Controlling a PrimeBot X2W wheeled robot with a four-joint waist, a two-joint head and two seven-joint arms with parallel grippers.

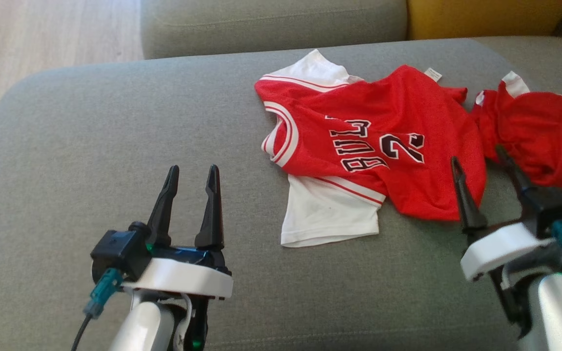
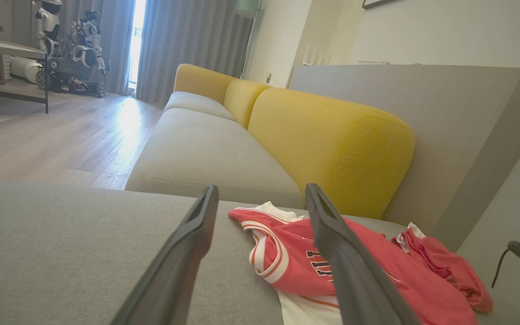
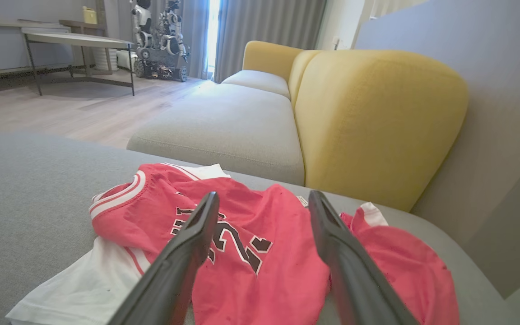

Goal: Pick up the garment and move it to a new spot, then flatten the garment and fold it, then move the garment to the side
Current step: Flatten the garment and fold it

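Observation:
A red jersey with white sleeves and black lettering [image 1: 359, 141] lies crumpled on the grey sofa cushion [image 1: 115, 126], right of centre. A second bunched red piece [image 1: 539, 131] lies just right of it. My left gripper [image 1: 192, 173] hovers open over bare cushion, well left of the jersey [image 2: 287, 266]. My right gripper [image 1: 478, 155] is open at the jersey's near right edge, between the two red pieces. In the right wrist view the jersey [image 3: 260, 243] spreads just beyond my open fingers [image 3: 197, 234]. Neither gripper holds anything.
A yellow back cushion [image 3: 377, 122] stands behind the garments, with a grey panel [image 2: 445, 117] beyond. A second grey seat [image 2: 206, 153] continues further along. Wooden floor [image 1: 27, 39] lies left of the cushion's rounded edge. A table [image 3: 79, 43] and other robots [image 2: 70, 49] stand far off.

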